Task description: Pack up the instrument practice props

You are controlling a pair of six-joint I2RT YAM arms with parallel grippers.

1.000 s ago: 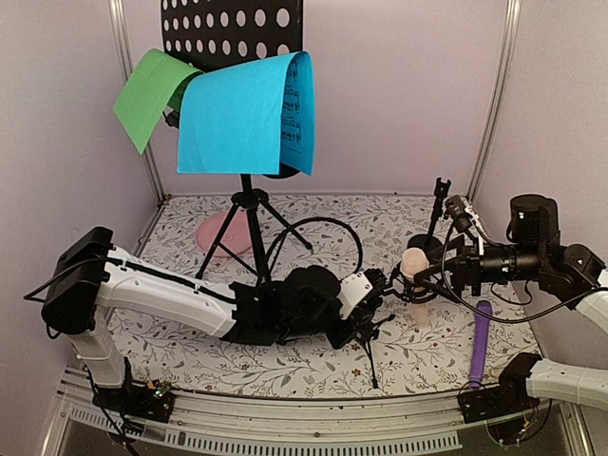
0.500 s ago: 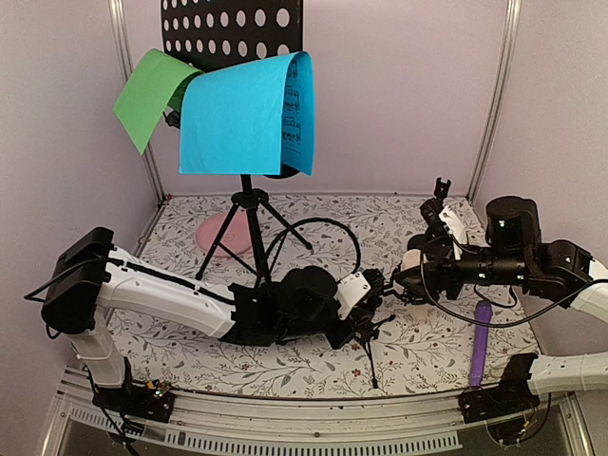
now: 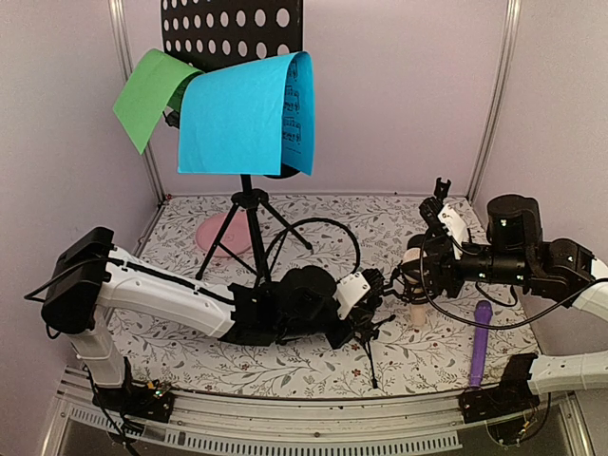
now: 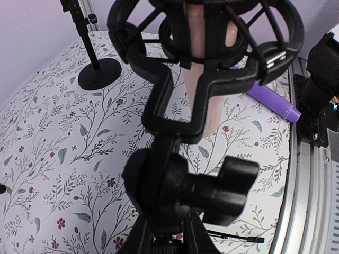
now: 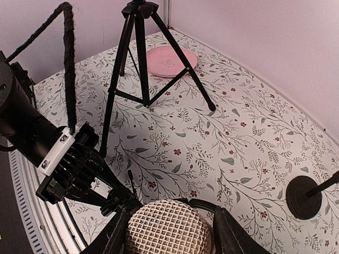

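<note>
the beige microphone (image 4: 212, 114) sits upright in the elastic cradle of a small mic support (image 4: 169, 106), right of centre on the floral table (image 3: 190, 351), between my two arms. my left gripper (image 4: 165, 241) is clenched on that support's stem just under the locking knob (image 4: 225, 185). my right gripper (image 5: 169, 225) is down over the mic's mesh head, one finger on each side. whether the fingers are pressing or only flanking it, i cannot tell.

i judge the mic light and rigid, with a smooth body that could slip and a mesh head that could dent under a hard squeeze. the head is the part standing free of the cradle, so i would hold there, gently, and draw it straight up along its own axis. the cradle's cords look springy and the support light and top-heavy. i am counting on the left hold to keep it from tipping or lifting with the mic.

the purple microphone (image 3: 481, 342) lies flat to the right, near the right arm's base and apart from the support. a second mic support (image 3: 438, 190) stands at the back right, well apart. the music rack (image 3: 233, 28) on its tripod (image 5: 140, 58) stands back left with the blue paper (image 3: 237, 114) and green paper (image 3: 142, 95) draped over it. a pink plate (image 3: 220, 233) lies by the tripod's legs. a black cable (image 5: 68, 69) rises from the left arm near the cradle, and i judge it the nearest snag.
</note>
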